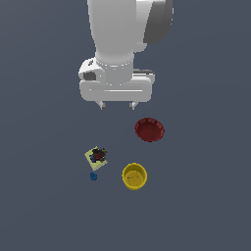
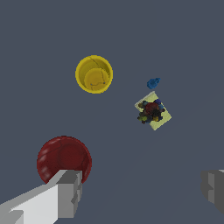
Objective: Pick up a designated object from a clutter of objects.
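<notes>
The bright yellow cup point(image 1: 134, 176) point(image 2: 94, 74) stands upright on the grey floor, open side up, with nothing in it. My gripper point(image 1: 117, 105) point(image 2: 142, 192) hangs high above the scene, open, with nothing between its fingers. In the exterior view it is above and to the left of the dark red ribbed bowl point(image 1: 149, 129) point(image 2: 64, 159), well away from the cup. The yellowish square piece with dark markings point(image 1: 97, 156) point(image 2: 152, 111) lies to the exterior view's left of the cup. A tiny blue object point(image 1: 93, 176) point(image 2: 153, 82) sits beside that piece.
The white arm body point(image 1: 125, 39) fills the upper middle of the exterior view. Everything rests on one flat dark grey surface point(image 1: 206, 206).
</notes>
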Robot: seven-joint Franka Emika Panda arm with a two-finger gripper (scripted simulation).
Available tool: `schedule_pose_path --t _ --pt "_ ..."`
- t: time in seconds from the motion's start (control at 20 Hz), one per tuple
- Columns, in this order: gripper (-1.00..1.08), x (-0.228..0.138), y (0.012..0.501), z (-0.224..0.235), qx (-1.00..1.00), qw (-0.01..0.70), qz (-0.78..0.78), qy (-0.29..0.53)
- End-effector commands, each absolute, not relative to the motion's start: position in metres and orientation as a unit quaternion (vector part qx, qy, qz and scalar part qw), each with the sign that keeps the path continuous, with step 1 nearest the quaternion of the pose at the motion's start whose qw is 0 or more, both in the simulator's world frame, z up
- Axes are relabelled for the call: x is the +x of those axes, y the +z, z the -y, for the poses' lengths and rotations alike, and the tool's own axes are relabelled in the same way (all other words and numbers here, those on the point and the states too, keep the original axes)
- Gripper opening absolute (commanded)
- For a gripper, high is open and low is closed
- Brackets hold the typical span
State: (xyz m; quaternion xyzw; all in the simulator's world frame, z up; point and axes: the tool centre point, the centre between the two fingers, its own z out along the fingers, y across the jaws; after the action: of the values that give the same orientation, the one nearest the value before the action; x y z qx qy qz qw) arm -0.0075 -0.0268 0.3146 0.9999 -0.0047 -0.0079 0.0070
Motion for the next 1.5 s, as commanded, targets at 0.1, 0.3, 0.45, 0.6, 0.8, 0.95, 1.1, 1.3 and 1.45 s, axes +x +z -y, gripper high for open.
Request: schedule_pose_path --t 0.1,0.3,0.45,0.6,0.8,0.95,1.1,1.3,1.45 --pt "0.28 -0.007 0.316 0.029 1.000 0.007 0.005 -0.007" --pt "0.28 -0.007 0.321 0.040 1.000 0.009 0.010 -0.004" --pt "0.28 -0.007 0.322 0.040 1.000 0.009 0.010 -0.004" --pt "0.28 -0.005 0.320 0.040 1.000 0.008 0.006 -0.004" --pt "0.28 0.003 0.316 0.039 1.000 0.007 -0.006 -0.006" --pt "0.28 0.012 0.311 0.038 1.000 0.004 -0.020 -0.009" --pt "0.28 0.023 0.303 0.036 0.999 0.001 -0.039 -0.012" --pt "0.28 0.043 0.289 0.033 0.997 -0.006 -0.073 -0.016" --pt "0.28 0.061 0.274 0.030 0.994 -0.014 -0.104 -0.020"
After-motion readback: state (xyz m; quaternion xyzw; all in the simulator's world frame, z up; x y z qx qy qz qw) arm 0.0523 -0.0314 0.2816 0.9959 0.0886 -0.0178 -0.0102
